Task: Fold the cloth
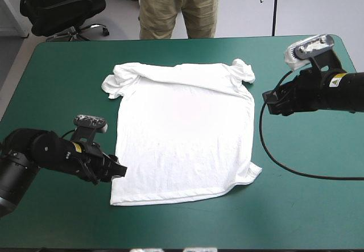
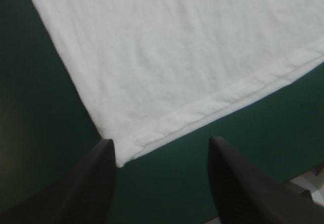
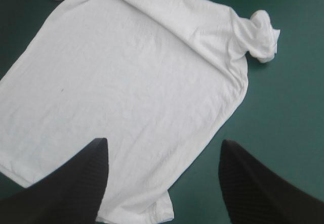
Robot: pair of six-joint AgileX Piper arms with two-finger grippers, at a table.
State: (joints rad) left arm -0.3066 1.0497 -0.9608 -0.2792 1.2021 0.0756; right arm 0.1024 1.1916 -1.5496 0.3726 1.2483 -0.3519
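The white T-shirt point(image 1: 182, 132) lies spread flat in the middle of the table, collar toward the far edge. Both sleeves are bunched up, one at the far left point(image 1: 116, 81) and one at the far right point(image 1: 244, 70). My left gripper point(image 1: 116, 171) hovers near the hem's near-left corner, open. In the left wrist view that corner point(image 2: 121, 155) lies below the fingers of the left gripper point(image 2: 161, 148). My right gripper point(image 1: 271, 101) hovers open beside the shirt's right edge. In the right wrist view the right gripper point(image 3: 164, 148) looks down on the T-shirt point(image 3: 126, 82).
The teal-green cover point(image 1: 62, 81) shows in wide bands to the left and right of the shirt. A narrower strip lies between the hem and the table's near edge point(image 1: 182, 245).
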